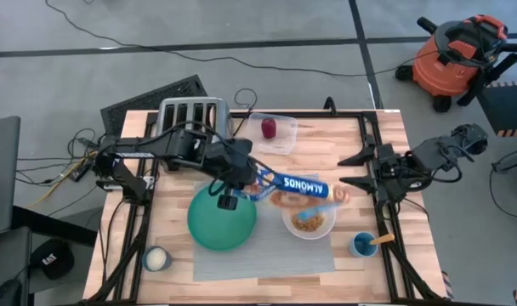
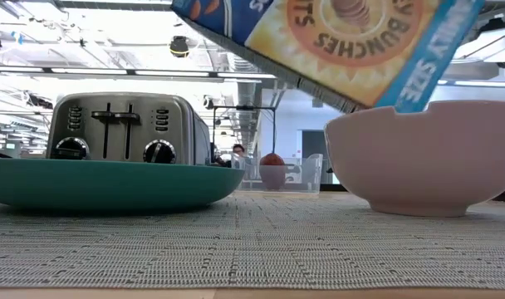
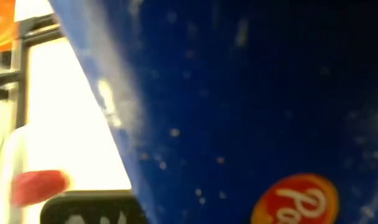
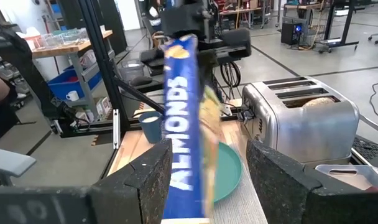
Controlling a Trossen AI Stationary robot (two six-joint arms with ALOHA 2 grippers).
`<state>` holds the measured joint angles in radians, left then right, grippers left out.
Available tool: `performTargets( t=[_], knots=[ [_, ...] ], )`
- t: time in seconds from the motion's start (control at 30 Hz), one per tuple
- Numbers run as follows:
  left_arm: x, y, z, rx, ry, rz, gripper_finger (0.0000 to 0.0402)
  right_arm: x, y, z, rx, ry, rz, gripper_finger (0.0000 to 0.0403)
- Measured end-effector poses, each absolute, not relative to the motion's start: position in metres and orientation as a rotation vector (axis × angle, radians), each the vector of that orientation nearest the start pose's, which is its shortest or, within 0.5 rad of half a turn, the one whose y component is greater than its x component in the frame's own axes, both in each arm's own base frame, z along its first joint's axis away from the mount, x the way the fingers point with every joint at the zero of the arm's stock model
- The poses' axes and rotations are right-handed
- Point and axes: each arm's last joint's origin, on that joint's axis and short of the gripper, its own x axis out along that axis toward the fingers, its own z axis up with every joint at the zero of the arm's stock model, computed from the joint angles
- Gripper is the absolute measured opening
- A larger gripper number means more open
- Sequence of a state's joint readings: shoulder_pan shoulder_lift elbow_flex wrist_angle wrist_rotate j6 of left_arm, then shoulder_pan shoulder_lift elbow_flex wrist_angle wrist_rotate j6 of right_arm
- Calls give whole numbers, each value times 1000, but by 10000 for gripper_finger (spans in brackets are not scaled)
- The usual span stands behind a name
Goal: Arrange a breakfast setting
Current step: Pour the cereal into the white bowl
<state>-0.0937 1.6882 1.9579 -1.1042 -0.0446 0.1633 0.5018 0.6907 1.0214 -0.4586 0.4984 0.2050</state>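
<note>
— What's the surface like, starting at the left edge?

— A pale wooden table point(image 1: 343, 153) framed by black rails. Near the front-left corner stands a small grey-blue cup point(image 1: 157, 258). The chrome toaster point(image 1: 190, 115) sits at the back-left edge. A grey placemat point(image 1: 267, 259) lies along the front edge, with the teal plate point(image 1: 221, 223) on its left part.

— And the left arm?

— The left gripper point(image 1: 252, 181) is over the middle of the table, fingers clamped on a blue cereal box point(image 1: 297, 185) tipped on its side, its open end above the white bowl point(image 1: 309, 220). Cereal already lies in the bowl, which sits on the placemat just right of the plate.

— Anything behind that?

— A clear container point(image 1: 273, 133) near the back edge holds the dark-red fruit point(image 1: 268, 127). A round tan bread point(image 1: 340, 195) sits in the toaster.

— Further right?

— A small blue cup point(image 1: 363, 245) with a wooden spoon point(image 1: 379, 240) in it stands toward the front-right corner. The right gripper point(image 1: 354, 169) waits at the right edge, fingers apart and holding nothing.

— The room?

— Grey floor with cables, an orange shop vacuum point(image 1: 452, 51) off the back-right corner, benches and shelving beyond in the right wrist view.
</note>
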Motion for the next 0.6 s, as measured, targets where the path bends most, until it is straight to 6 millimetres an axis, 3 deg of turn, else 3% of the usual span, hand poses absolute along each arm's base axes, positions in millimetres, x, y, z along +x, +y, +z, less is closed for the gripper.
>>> performTargets(
  t=[0.2, 0.6],
  knots=[
    [334, -29, 417, 226, 836, -60, 0, 113, 46, 396, 143, 112, -8, 232],
    [334, -30, 417, 206, 833, -132, 0, 113, 46, 396, 140, 113, -8, 232]
  ],
)
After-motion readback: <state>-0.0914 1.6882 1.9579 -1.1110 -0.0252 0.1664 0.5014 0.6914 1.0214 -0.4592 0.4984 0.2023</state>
